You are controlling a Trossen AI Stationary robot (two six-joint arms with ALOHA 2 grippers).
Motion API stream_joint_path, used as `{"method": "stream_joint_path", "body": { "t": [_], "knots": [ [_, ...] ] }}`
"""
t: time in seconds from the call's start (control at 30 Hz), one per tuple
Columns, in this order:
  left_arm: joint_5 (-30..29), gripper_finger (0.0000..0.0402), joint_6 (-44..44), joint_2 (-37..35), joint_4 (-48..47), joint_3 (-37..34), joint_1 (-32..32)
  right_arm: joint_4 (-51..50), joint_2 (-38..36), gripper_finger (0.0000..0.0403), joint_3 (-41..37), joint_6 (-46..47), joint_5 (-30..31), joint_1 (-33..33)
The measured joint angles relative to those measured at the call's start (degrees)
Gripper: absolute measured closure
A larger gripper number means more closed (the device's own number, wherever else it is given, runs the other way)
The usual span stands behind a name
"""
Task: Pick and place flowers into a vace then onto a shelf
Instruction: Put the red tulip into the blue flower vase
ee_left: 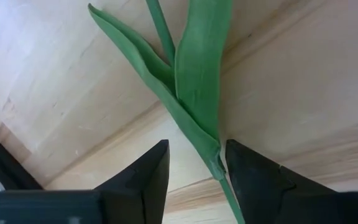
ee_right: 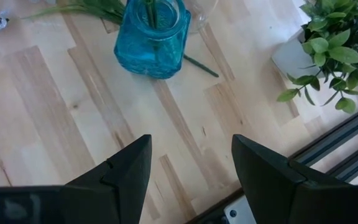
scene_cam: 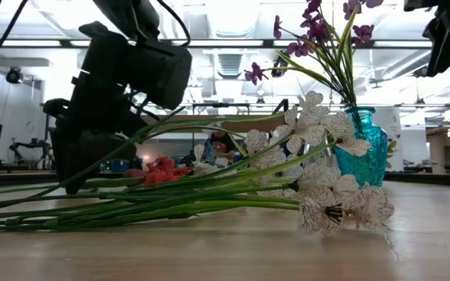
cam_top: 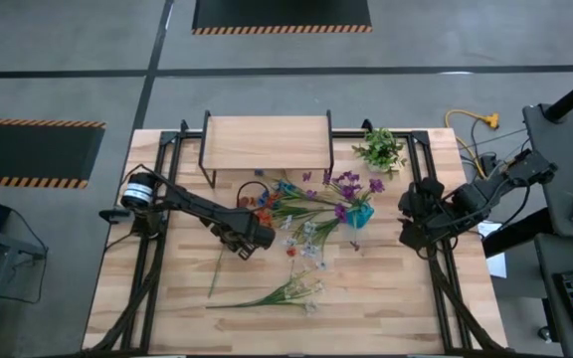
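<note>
Loose flowers (cam_top: 301,224) lie in a heap mid-table: orange, blue, purple and white blooms on green stems. A white-bloomed bunch (cam_top: 301,290) lies nearer the front. The teal glass vase (cam_top: 359,214) stands upright and holds purple flowers (scene_cam: 326,39). The shelf (cam_top: 267,142) stands at the far edge. My left gripper (cam_top: 250,239) is low at the heap's left end, open, its fingers on either side of a leafy green stem (ee_left: 197,93) lying on the table. My right gripper (cam_top: 406,221) hovers open right of the vase (ee_right: 151,37). My left gripper (ee_left: 196,147) comes from above, pointing down, with its fingers across the leafy stem. The stem's thin part below the leaves (ee_left: 218,163) runs right beside one finger (ee_left: 247,174). Whether that finger touches it, I cannot tell. The stem lies flat on the table.
A small potted green plant (cam_top: 381,151) stands right of the shelf and shows in the right wrist view (ee_right: 334,50). Black frame rails (cam_top: 157,249) run along both table sides. Bare wood shows at the near edge (cam_top: 366,318).
</note>
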Motion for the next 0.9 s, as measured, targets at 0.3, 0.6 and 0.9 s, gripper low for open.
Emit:
{"method": "stream_joint_path", "body": {
  "t": [0.3, 0.6, 0.9],
  "knots": [
    [4.15, 0.0347, 2.58, 0.09, -0.24, 0.89, 1.01, 0.0, 0.0, 0.0188, 0.0, -0.86, -0.3, 0.01],
    [4.12, 0.0398, 6.88, -0.16, -2.58, 0.87, 1.38, -0.05, -0.07, 0.0188, 0.01, -1.07, -0.35, 0.01],
    [1.51, 0.04, 10.02, -7.57, -10.41, 0.31, 1.38, -0.04, -0.09, 0.0188, 4.83, -1.38, 0.55, 0.01]
  ]
}}
